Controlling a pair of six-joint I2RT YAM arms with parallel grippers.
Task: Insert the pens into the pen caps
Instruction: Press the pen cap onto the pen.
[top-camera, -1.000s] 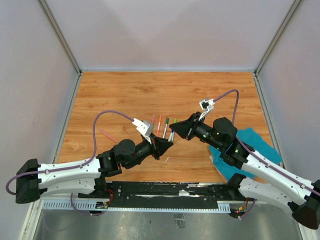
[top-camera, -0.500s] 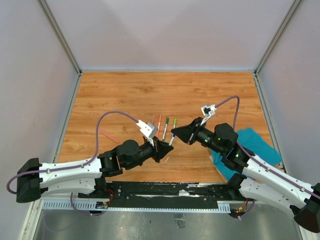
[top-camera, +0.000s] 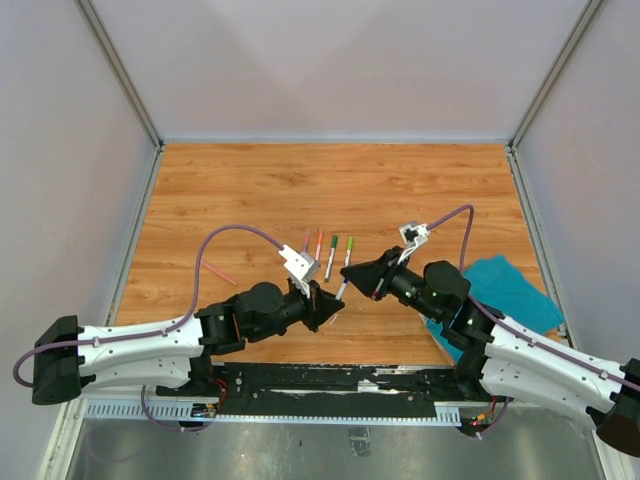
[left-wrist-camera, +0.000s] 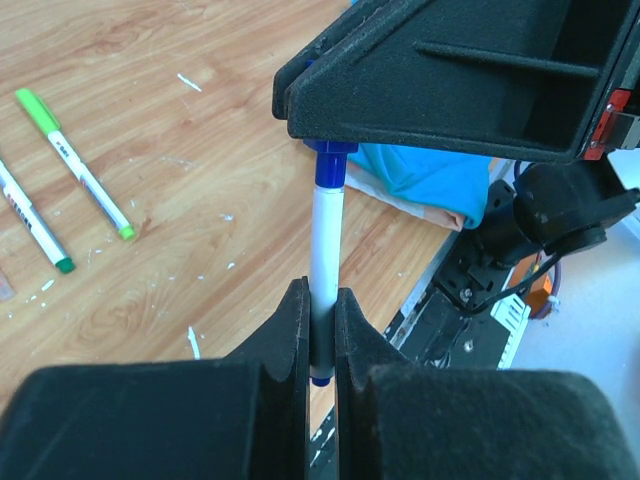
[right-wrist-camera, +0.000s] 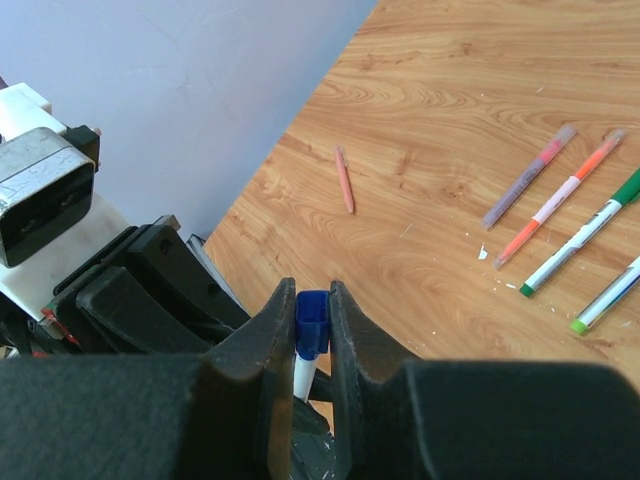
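The table (top-camera: 250, 190) is orange-brown wood with wavy grain. The white-barrelled pen (left-wrist-camera: 325, 240) wears a dark blue cap (right-wrist-camera: 311, 322). The left gripper (left-wrist-camera: 321, 300) and right gripper (right-wrist-camera: 305, 300) are matte black. Beyond that white-barrelled pen lie a purple pen (right-wrist-camera: 528, 177), an orange pen (right-wrist-camera: 558, 199) with a white middle, a dark green pen (right-wrist-camera: 580, 235) and a light green pen (right-wrist-camera: 610, 295). Well to its left is a pink pen (right-wrist-camera: 344, 180); to its right, a teal cloth (top-camera: 510, 285). The cables (top-camera: 225, 228) are purple.

A row of four pens (top-camera: 330, 258) is being carried by the wooden table (top-camera: 250, 190); a pink pen (top-camera: 219, 273) and a teal cloth (top-camera: 510, 285) are being supported well apart.
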